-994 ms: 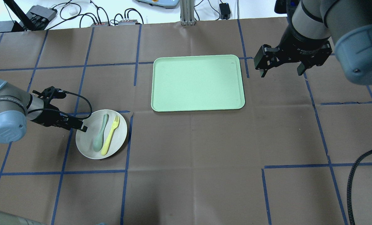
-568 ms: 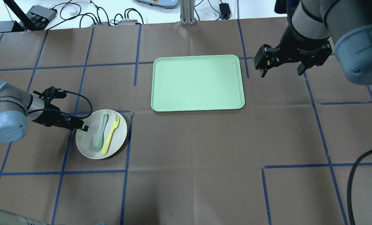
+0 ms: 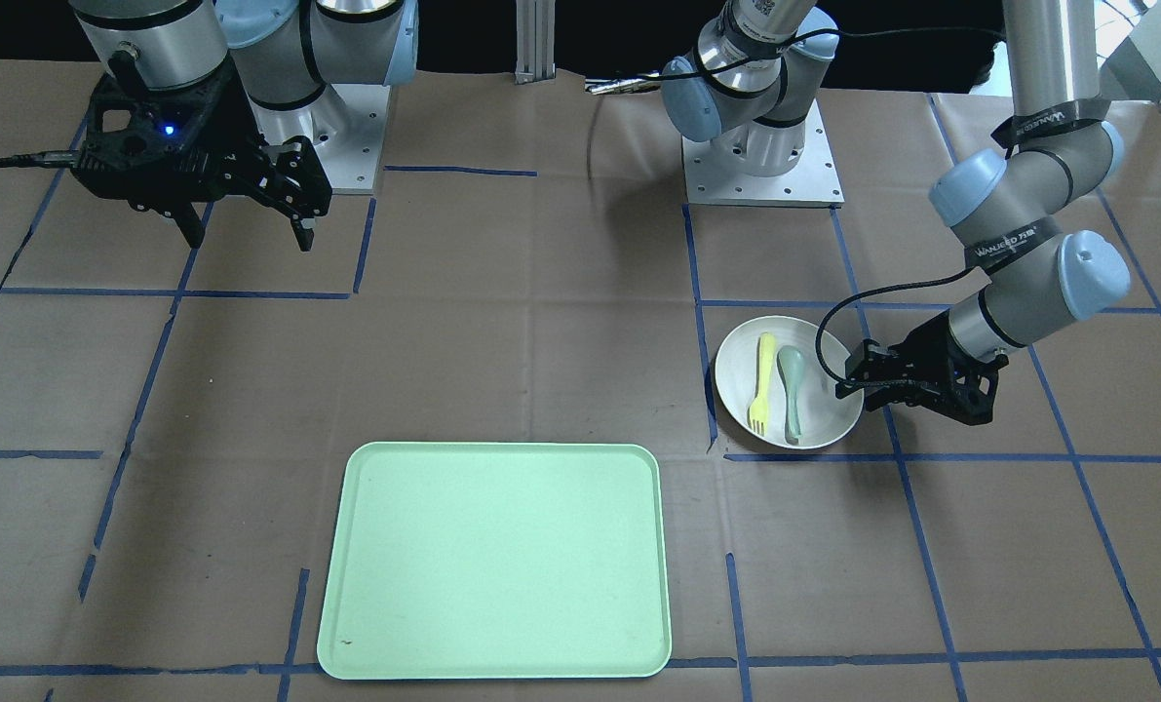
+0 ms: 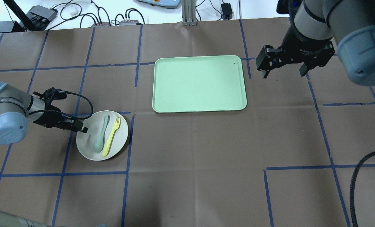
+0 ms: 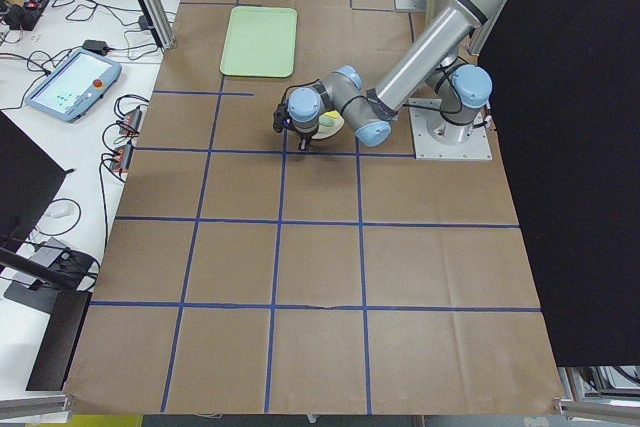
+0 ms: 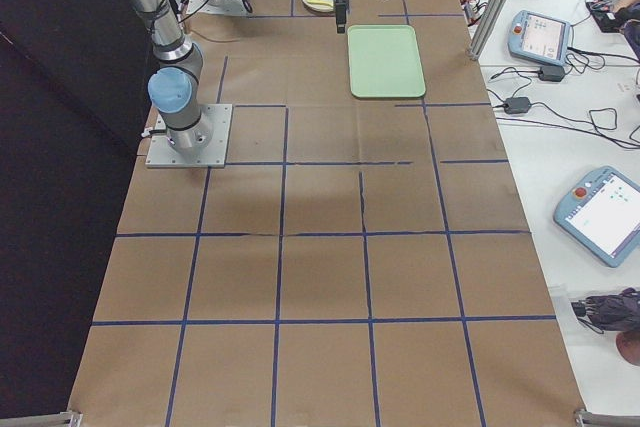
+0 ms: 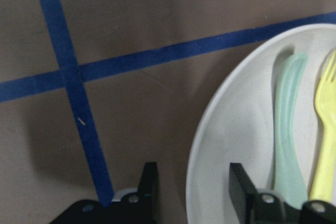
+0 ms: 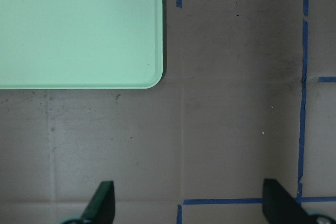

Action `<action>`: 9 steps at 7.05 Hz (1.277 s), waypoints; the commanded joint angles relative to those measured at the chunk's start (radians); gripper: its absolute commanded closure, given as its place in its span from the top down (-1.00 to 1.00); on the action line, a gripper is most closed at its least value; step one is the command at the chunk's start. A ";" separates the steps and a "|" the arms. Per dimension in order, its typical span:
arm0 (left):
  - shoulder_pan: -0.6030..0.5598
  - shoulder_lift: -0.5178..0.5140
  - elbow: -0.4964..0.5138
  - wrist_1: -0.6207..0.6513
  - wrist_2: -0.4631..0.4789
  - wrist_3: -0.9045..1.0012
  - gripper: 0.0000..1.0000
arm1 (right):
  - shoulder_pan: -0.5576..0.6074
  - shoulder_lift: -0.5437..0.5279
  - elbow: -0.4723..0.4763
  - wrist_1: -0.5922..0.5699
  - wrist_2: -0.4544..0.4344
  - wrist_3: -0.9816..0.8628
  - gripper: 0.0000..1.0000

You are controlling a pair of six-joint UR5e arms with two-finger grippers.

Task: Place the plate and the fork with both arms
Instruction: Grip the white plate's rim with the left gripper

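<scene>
Obs, left gripper (image 7: 193, 184): jaws spread, straddling the rim of the round off-white shallow plate (image 4: 119, 142). One finger is outside over the brown paper table cover (image 4: 187, 157), the other inside the dish, and neither is pressed to the rim yet. The plate sits on the paper well apart from the rectangular pale green tray (image 4: 200, 83), off the tray's robot-side corner toward the robot's left. The slim pale yellow plastic fork (image 4: 111, 137) lies in the plate beside a grey-green spoon (image 4: 99, 138), fork on the tray-ward side.

Obs, right gripper (image 4: 283, 72): jaws wide apart, empty, hovering high over the table, off the tray's robot-side right corner.

Risks (judgement): a one-sided pinch on a shallow rim may let the plate tip on lifting, so fork and spoon could slide or spill. The inner finger stands near the spoon, and closing could nudge it. A weak bite could drop the plate short of the tray.

Writing: the black band (image 3: 1007, 246) on the left arm (image 3: 1038, 175) carries white lettering, seemingly "WANJEED". White print on the right gripper's body is too small to read
</scene>
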 commanded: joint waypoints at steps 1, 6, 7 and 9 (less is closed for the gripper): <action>0.000 0.000 0.000 0.001 0.000 0.000 -0.72 | 0.000 0.000 0.000 0.000 0.000 0.001 1.00; -0.020 0.005 0.006 0.001 -0.079 -0.141 -0.90 | 0.000 0.000 0.000 0.000 0.000 0.001 1.00; -0.032 0.006 0.011 0.003 -0.084 -0.155 -0.92 | 0.000 0.000 0.000 0.000 0.000 0.000 1.00; -0.140 0.012 0.056 0.003 -0.135 -0.216 -0.94 | 0.000 0.000 -0.002 -0.001 0.000 0.001 1.00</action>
